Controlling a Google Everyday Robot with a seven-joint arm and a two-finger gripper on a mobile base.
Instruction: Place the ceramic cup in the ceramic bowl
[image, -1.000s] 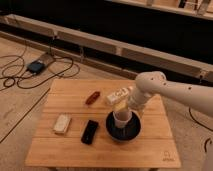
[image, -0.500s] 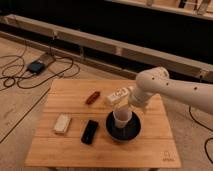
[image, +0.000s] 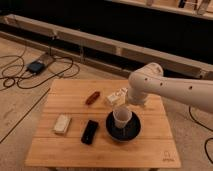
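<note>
Small off-white tapered ceramic cup (image: 122, 118) stands upright inside the round glossy black ceramic bowl (image: 123, 129), toward the bowl's rear half. Bowl sits on the right-centre of the light wooden slatted table (image: 65, 150).

White robot arm (image: 170, 90) reaches in from the right, its thick elbow joint above the table's back right part. The gripper (image: 125, 106) hangs directly over the cup's far rim, largely hidden behind the wrist housing; it is open, not clenched on the cup.

Against the frame half a second ago: cup and bowl sit in the same spot, arm posture much the same, the wrist somewhat higher.

Other items on the table: a flat white rectangular block (image: 62, 124) at left, a flat black rectangular device (image: 90, 131) just left of the bowl, a small reddish-brown oblong object (image: 92, 97) toward the back, a pale boxy item (image: 116, 96) beside the arm's wrist.

Floor behind: dark cables (image: 20, 75) and a small blue-grey box (image: 36, 66).
</note>
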